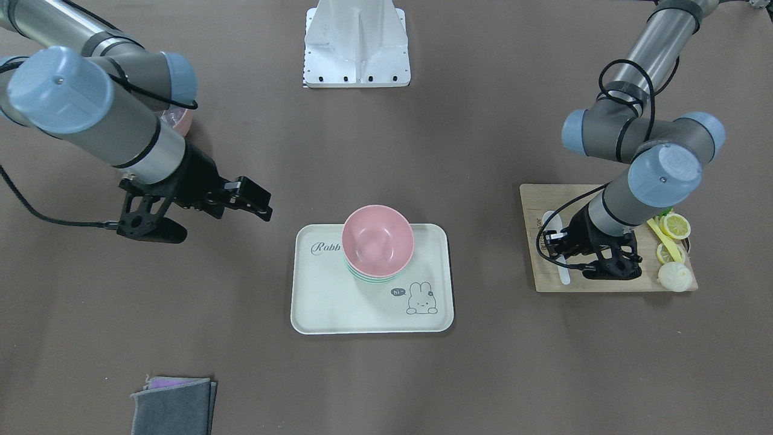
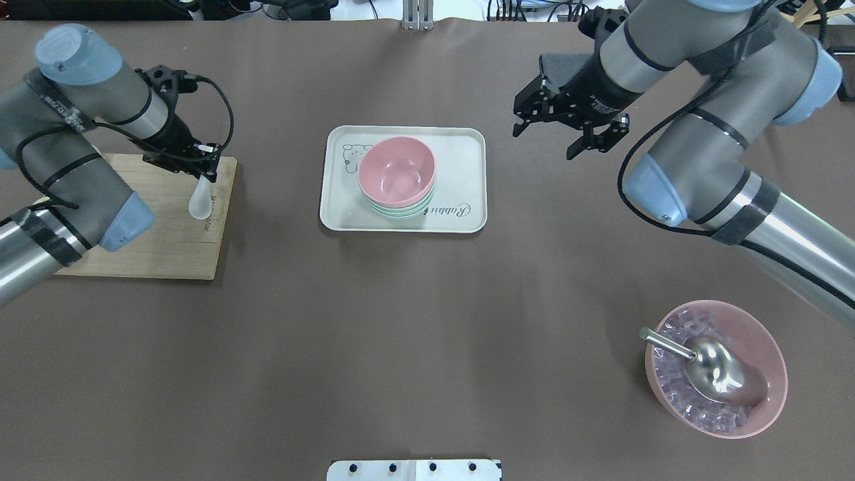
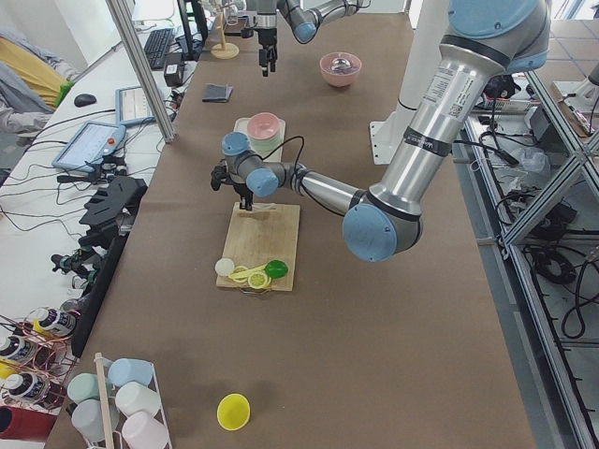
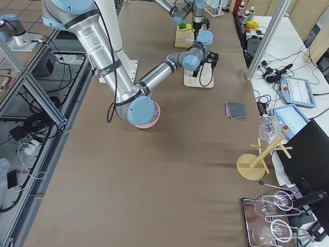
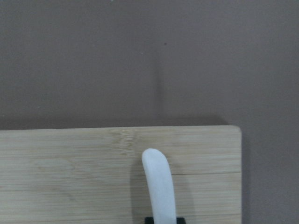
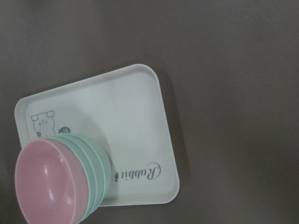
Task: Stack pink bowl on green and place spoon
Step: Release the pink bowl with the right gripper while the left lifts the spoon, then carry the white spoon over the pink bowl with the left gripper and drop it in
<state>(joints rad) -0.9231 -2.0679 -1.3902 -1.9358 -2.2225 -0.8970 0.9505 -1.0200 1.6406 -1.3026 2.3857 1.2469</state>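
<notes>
The left gripper (image 2: 206, 172) is clamped on the spoon (image 2: 198, 204) at the cutting board (image 2: 160, 254).
The spoon looks light, stiff and glossy (likely slippery), so a mid-handle hold suits. The pink bowl (image 2: 395, 172) sits nested on the green bowl (image 2: 403, 211) on the tray (image 2: 467, 147); the right gripper (image 2: 542, 144) has its jaws apart.

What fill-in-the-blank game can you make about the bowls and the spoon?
The pink bowl sits on the ___ bowls.
The bowls stand on a white ___ with a bunny on it.
The left gripper holds the white spoon over the wooden ___.
Missing words: green, tray, board.
</notes>
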